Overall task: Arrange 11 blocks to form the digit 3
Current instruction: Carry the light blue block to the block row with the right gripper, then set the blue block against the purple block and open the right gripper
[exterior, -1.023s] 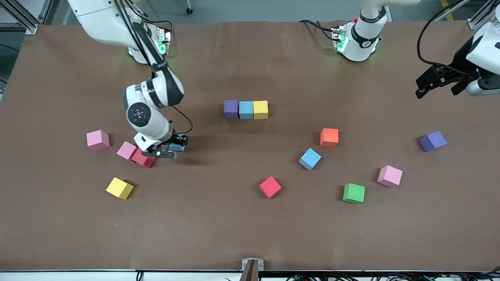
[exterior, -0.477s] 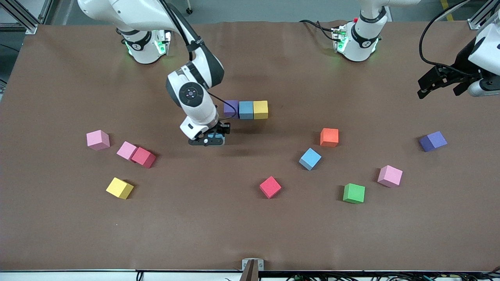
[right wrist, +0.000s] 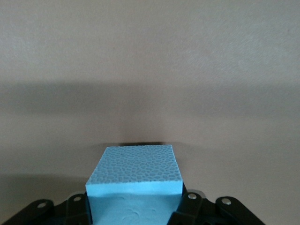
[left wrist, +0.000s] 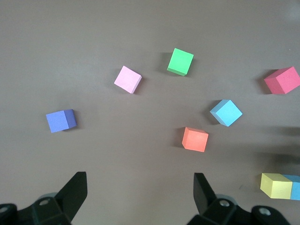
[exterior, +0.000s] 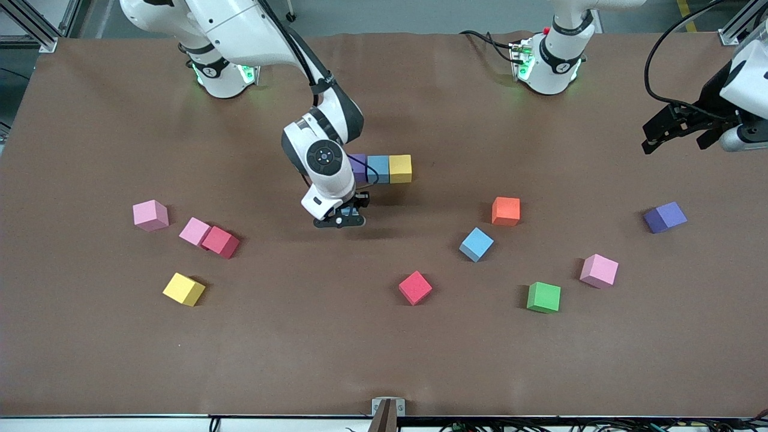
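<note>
The right gripper [exterior: 342,216] is clamped on a light blue block [right wrist: 135,182], held in the air just beside the purple block [exterior: 358,167] that ends the row of three [exterior: 378,168]. The step in hand looks like carrying a joining cube to that row. Next it likely needs lowering flush against a row end, square to it. The left gripper [exterior: 672,129], jaws wide and empty, waits above the table's edge, well apart from the row.

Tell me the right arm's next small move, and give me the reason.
Probably lower the light blue block to the table just nearer the camera than the purple block. The right pincer is shut on it there, and the row holds only three blocks, so a joining block seems due.
</note>
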Tool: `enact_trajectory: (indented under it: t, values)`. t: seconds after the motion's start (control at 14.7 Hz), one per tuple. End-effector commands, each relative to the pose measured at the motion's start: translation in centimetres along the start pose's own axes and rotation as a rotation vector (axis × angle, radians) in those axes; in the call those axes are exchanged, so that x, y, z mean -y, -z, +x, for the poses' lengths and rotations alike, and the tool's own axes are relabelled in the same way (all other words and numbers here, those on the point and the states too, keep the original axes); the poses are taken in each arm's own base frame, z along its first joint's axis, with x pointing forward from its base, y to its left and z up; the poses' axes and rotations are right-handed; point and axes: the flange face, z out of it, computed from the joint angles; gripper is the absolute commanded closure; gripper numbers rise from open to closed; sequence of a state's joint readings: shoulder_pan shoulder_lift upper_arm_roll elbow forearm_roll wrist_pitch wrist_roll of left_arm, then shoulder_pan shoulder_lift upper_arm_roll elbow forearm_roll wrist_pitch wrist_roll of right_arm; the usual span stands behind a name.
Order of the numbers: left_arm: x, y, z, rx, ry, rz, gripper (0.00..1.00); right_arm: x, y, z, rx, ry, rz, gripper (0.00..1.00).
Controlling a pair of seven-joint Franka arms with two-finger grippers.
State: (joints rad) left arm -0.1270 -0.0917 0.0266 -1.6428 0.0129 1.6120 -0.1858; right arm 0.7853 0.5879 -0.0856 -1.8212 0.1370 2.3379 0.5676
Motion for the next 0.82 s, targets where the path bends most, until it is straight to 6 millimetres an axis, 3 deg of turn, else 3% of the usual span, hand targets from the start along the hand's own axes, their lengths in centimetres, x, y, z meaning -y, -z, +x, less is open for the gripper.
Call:
enact_trajectory:
  t: [0.0, 0.75]
  values:
    - [0.5, 0.3, 0.4, -0.021, -0.01, -0.013, 0.0, 1.2, 0.3, -0.8, 0.005, -0.019, -0.003, 0.81]
    - [0.3, -0.1, 0.9, -0.038, -0.01, -0.016, 0.0, 2.3, -2.0, -3.0, 0.036, -0.023, -0.04, 0.8]
